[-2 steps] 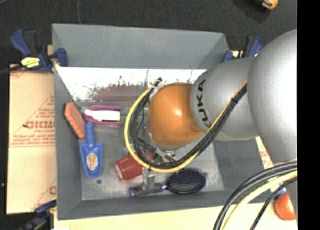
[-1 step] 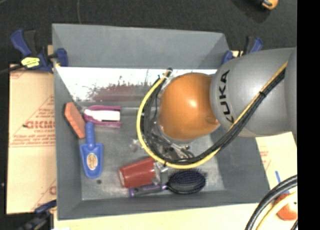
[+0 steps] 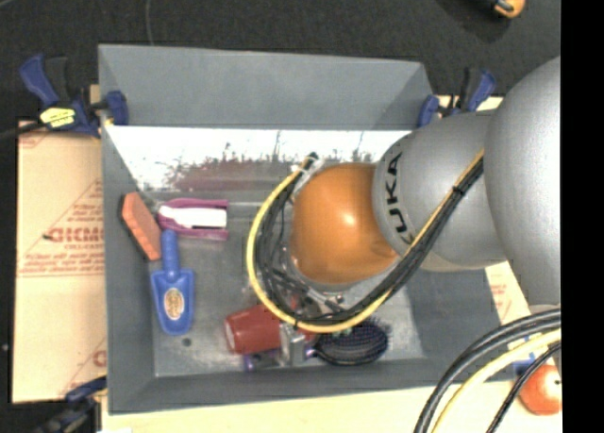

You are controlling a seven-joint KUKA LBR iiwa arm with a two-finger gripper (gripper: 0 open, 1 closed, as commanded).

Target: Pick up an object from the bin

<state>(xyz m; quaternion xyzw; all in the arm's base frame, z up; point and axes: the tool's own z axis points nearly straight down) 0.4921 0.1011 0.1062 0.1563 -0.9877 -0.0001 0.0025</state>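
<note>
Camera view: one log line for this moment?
gripper: low, bottom-centre of bin | nearest: red cup, dark brush | left side: blue scoop, orange block | grasp: unconfirmed

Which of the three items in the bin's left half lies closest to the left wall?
The orange rectangular block; the purple-and-white plastic piece and the blue plastic scoop both lie to its right.

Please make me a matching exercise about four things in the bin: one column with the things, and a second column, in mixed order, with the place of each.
Things
A. orange block
B. blue scoop
C. red cup
D. purple and white brush

Places
1. lower middle of the view
2. furthest left, slanted
3. upper left, lying level, just right of the block
4. left, below the block, handle pointing up

Pairs: A-2, B-4, C-1, D-3
</note>
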